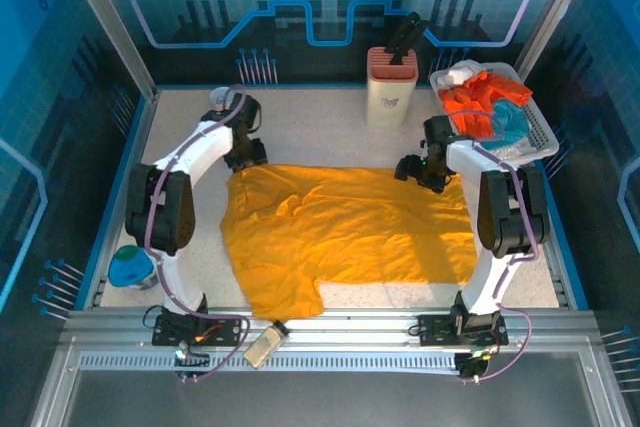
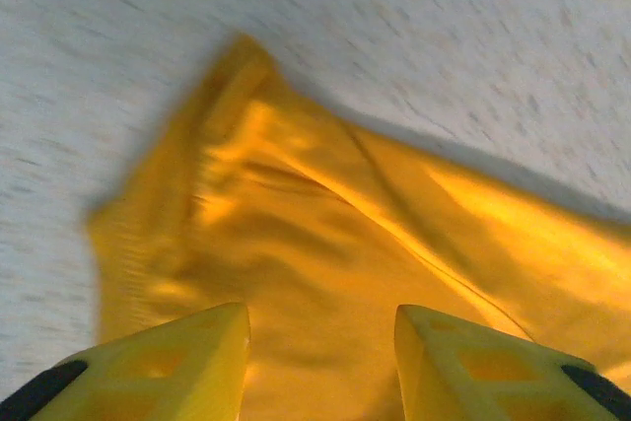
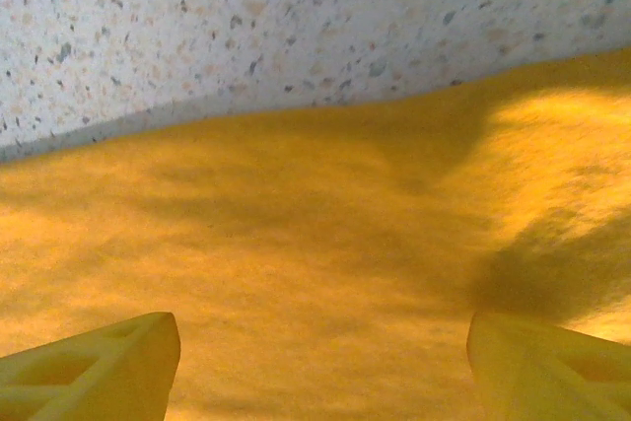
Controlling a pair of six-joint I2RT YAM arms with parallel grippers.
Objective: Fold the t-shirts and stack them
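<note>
The golden-yellow t-shirt [image 1: 350, 232] lies spread across the speckled table [image 1: 320, 122] between the two arms. The left gripper [image 1: 246, 154] sits at the shirt's far-left corner with its fingers parted — no cloth is pinched. The right gripper [image 1: 413, 169] hangs over the far-right edge, jaws wide apart. An orange-red t-shirt [image 1: 475, 97] and a teal t-shirt [image 1: 513, 119] sit heaped in the white basket [image 1: 541, 133], far right.

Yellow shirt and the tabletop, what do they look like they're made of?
Yellow shirt: soft, matte knit cloth, probably cotton jersey. It lies limp, with wrinkles and a stitched seam. Tabletop: a hard, smooth, pale surface with dark and tan specks, like terrazzo or stone-look laminate. I cannot tell which.
</note>
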